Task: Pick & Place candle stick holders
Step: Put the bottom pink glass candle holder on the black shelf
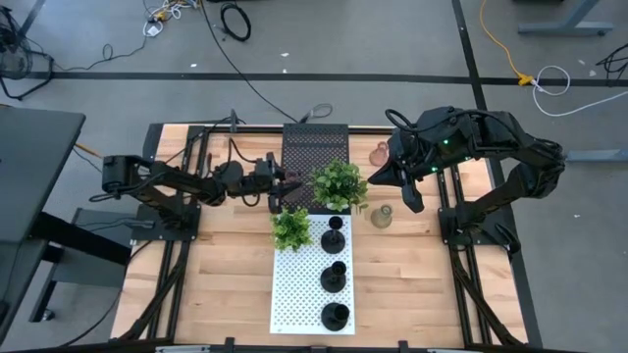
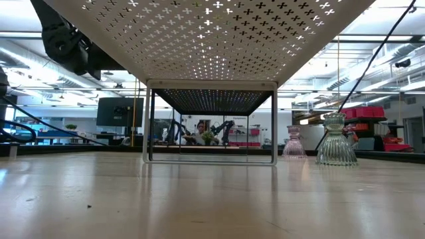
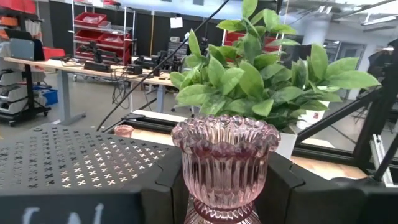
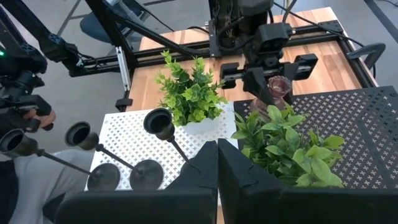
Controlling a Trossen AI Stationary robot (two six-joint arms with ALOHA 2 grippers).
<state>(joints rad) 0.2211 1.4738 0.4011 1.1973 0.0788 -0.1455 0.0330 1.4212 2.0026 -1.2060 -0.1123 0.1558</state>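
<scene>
My left gripper (image 1: pixel 288 186) is shut on a pink ribbed glass holder (image 3: pixel 225 162) at the left edge of the black perforated rack (image 1: pixel 316 152); it also shows in the right wrist view (image 4: pixel 277 87). My right gripper (image 4: pixel 217 165) is shut and empty, high over the table's right part (image 1: pixel 410 194). A second pink glass holder (image 1: pixel 380 154) and a greenish one (image 1: pixel 381 217) stand on their bases on the wood. Three black holders (image 1: pixel 334 276) stand in a row on the white perforated rack (image 1: pixel 294 294). My left gripper pinches the pink holder's lower body (image 3: pixel 205 202), below the flared ribbed cup, between its two fingers (image 3: pixel 283 186). The fingers come level from the table's left. The holder stands upright in the hold; its base is hidden below the fingers.
Two green leafy potted plants stand close by: one (image 1: pixel 340 184) right behind the held holder, one (image 1: pixel 291 227) at the white rack's far end. Both racks stand raised on legs (image 2: pixel 212 126). Bare wood lies left and right of the white rack.
</scene>
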